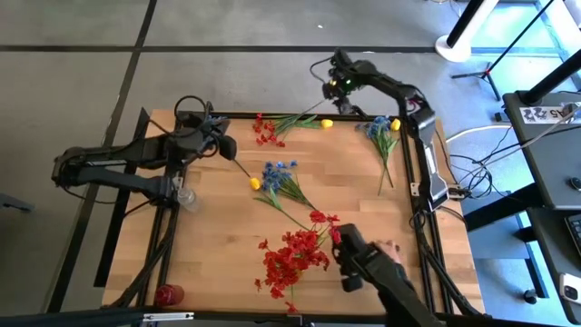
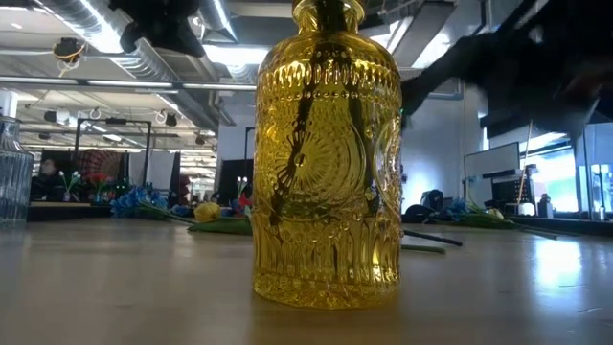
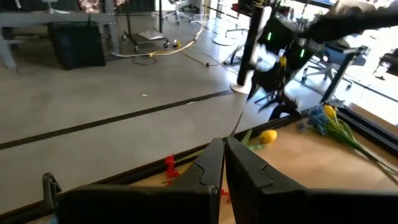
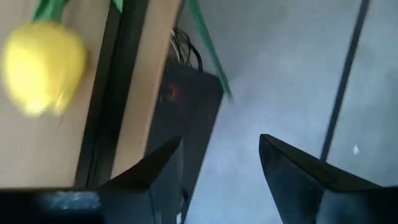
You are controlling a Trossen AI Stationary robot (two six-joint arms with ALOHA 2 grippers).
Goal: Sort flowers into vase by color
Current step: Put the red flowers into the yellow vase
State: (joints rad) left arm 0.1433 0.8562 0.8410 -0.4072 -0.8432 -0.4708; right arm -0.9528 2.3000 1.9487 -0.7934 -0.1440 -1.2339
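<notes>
Flowers lie across the wooden table in the high view: a big red bunch (image 1: 292, 259), a blue sprig (image 1: 281, 173), a red sprig (image 1: 265, 132), a yellow bloom (image 1: 327, 123) on a green stem, and a blue-and-yellow sprig (image 1: 383, 132). My left gripper (image 1: 231, 150) is over the table's left half, shut on a thin stem. My right gripper (image 1: 338, 86) hangs open beyond the far edge, touching nothing; that yellow bloom (image 4: 40, 62) lies close by. A yellow glass vase (image 2: 326, 163) with dark stems inside fills the low view. My left gripper pinches a thin stem (image 3: 235, 127) between its two shut fingers. One end pokes out past the fingertips. In the high view the stem (image 1: 243, 169) slants away from the gripper to a yellow bloom (image 1: 255, 183). Whether that bloom rests on the table, I cannot tell.
A clear glass vase (image 1: 186, 198) stands just near of the left arm, and a red vase (image 1: 168, 295) at the near-left corner. A dark bulky shape (image 1: 363, 268) reaches in over the near edge beside the red bunch. A black frame (image 1: 422, 173) rims the table.
</notes>
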